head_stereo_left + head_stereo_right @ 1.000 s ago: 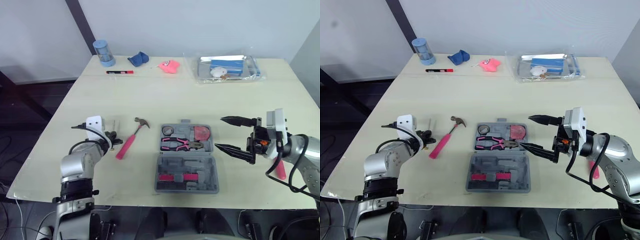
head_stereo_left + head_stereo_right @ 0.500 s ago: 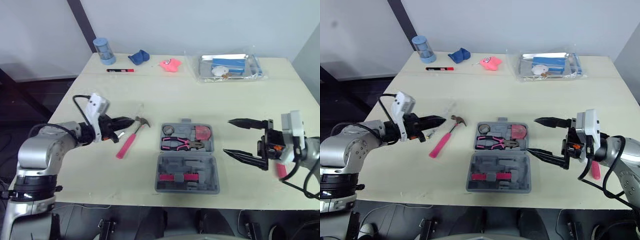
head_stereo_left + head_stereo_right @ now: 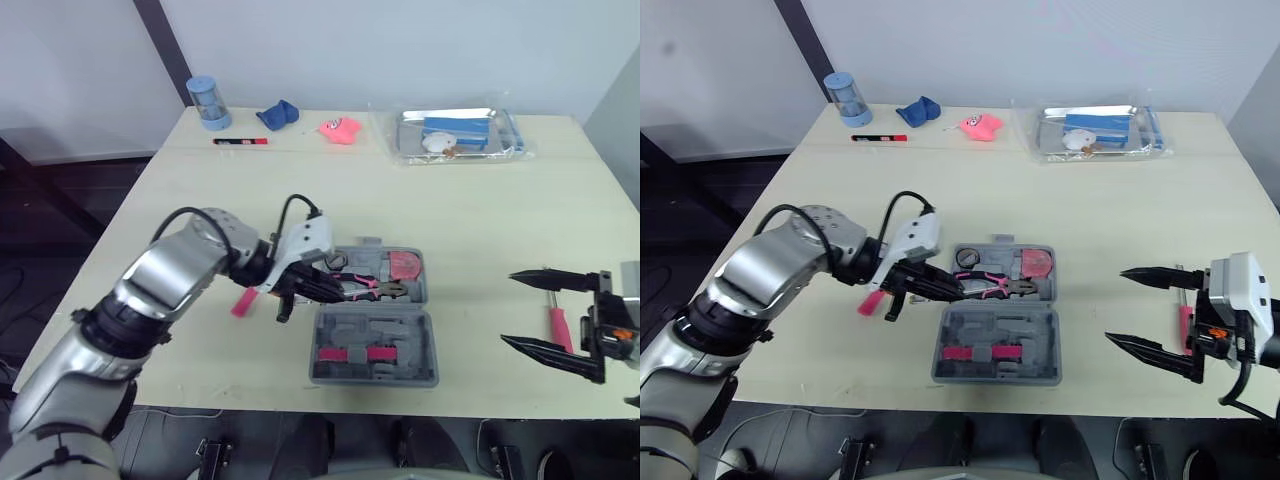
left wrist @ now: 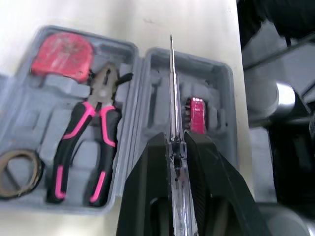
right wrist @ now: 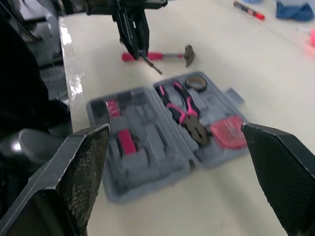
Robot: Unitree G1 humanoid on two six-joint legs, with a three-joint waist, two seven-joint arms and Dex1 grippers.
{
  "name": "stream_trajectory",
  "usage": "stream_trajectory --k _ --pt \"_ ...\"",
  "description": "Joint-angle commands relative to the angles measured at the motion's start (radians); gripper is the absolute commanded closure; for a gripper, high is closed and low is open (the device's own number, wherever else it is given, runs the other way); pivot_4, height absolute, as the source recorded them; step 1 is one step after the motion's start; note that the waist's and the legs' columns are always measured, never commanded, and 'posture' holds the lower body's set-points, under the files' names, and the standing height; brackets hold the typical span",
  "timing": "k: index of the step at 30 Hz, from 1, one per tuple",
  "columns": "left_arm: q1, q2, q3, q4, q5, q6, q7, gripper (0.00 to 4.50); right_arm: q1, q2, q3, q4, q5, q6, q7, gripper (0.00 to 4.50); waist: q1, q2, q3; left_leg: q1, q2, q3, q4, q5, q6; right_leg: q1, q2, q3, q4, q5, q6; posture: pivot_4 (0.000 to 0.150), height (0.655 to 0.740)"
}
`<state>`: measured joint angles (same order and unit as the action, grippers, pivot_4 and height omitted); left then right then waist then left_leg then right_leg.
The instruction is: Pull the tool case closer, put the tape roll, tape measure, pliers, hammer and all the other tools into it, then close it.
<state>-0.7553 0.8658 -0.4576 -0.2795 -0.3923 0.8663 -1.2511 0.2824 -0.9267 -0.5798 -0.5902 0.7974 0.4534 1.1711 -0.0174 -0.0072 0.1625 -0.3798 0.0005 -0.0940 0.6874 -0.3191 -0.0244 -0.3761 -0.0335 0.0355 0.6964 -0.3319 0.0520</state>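
The grey tool case [image 3: 375,322] lies open in front of me. Its far half holds pink-handled pliers [image 4: 81,147], a red tape measure [image 3: 404,266] and a tape roll [image 3: 966,258]. A pink bit holder [image 4: 197,108] sits in the near half. My left gripper [image 3: 325,288] hovers over the case's left side, shut on a thin screwdriver [image 4: 172,83] with a clear handle. The pink-handled hammer [image 5: 157,55] lies left of the case, partly behind my left arm. My right gripper [image 3: 508,308] is open to the right of the case, beside a pink-handled tool [image 3: 555,325] on the table.
Along the far table edge stand a blue cylinder [image 3: 205,103], a red-black marker [image 3: 240,143], a blue cloth [image 3: 277,116], a pink toy [image 3: 340,131] and a clear bag with a tray [image 3: 455,135]. The near table edge runs just below the case.
My left arm swung right from beside the hammer to over the case, carrying the thin screwdriver. My right gripper drew back to the right, away from the case, still open.
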Motion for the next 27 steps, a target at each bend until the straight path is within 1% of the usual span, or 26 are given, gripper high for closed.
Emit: stream_trajectory --k 1,4,10,13,19,27 --pt "-0.039 -0.040 -0.077 0.026 0.076 -0.009 0.007 4.50 0.029 -0.011 -0.061 -0.013 0.004 -0.003 0.027 0.00 0.001 0.000 0.000 0.000 0.000 0.000 0.000 0.000 0.000 0.000 0.000 0.000 0.000 0.000 0.000 0.150 0.7400" --pt "-0.064 -0.104 -0.123 0.048 0.120 0.029 0.049 4.50 0.049 -0.013 -0.079 0.001 -0.003 -0.005 0.042 0.00 0.004 0.000 0.000 0.000 0.000 0.001 0.000 0.000 0.000 0.000 0.000 0.001 0.000 0.000 0.000 0.150 0.7400" --pt "-0.068 -0.188 -0.197 0.071 0.190 0.056 0.097 4.50 0.042 -0.016 -0.058 0.020 -0.022 -0.015 0.050 0.00 0.004 0.000 0.000 0.000 0.000 0.002 0.001 0.000 0.000 0.000 0.000 0.002 0.000 0.000 0.000 0.150 0.7400" --pt "-0.082 -0.222 -0.244 0.112 0.251 0.028 0.117 4.50 0.038 -0.007 -0.044 0.019 -0.034 -0.019 0.046 0.00 0.004 0.000 0.000 0.000 0.000 0.002 0.001 0.000 0.000 0.000 0.000 0.002 0.000 0.000 0.000 0.150 0.7400" --pt "-0.094 -0.251 -0.274 0.156 0.305 -0.002 0.106 4.50 0.038 0.006 -0.033 0.012 -0.047 -0.022 0.039 0.00 0.004 0.000 0.000 0.000 0.001 0.002 0.002 0.000 0.000 0.000 0.000 0.002 0.000 0.000 0.000 0.150 0.7400" --pt "-0.095 -0.284 -0.289 0.181 0.333 -0.007 0.084 4.50 0.053 0.015 -0.042 0.010 -0.057 -0.031 0.042 0.00 0.005 0.000 0.000 0.000 0.000 0.002 0.002 0.000 0.000 0.000 0.000 0.002 0.001 0.000 0.000 0.150 0.7400"
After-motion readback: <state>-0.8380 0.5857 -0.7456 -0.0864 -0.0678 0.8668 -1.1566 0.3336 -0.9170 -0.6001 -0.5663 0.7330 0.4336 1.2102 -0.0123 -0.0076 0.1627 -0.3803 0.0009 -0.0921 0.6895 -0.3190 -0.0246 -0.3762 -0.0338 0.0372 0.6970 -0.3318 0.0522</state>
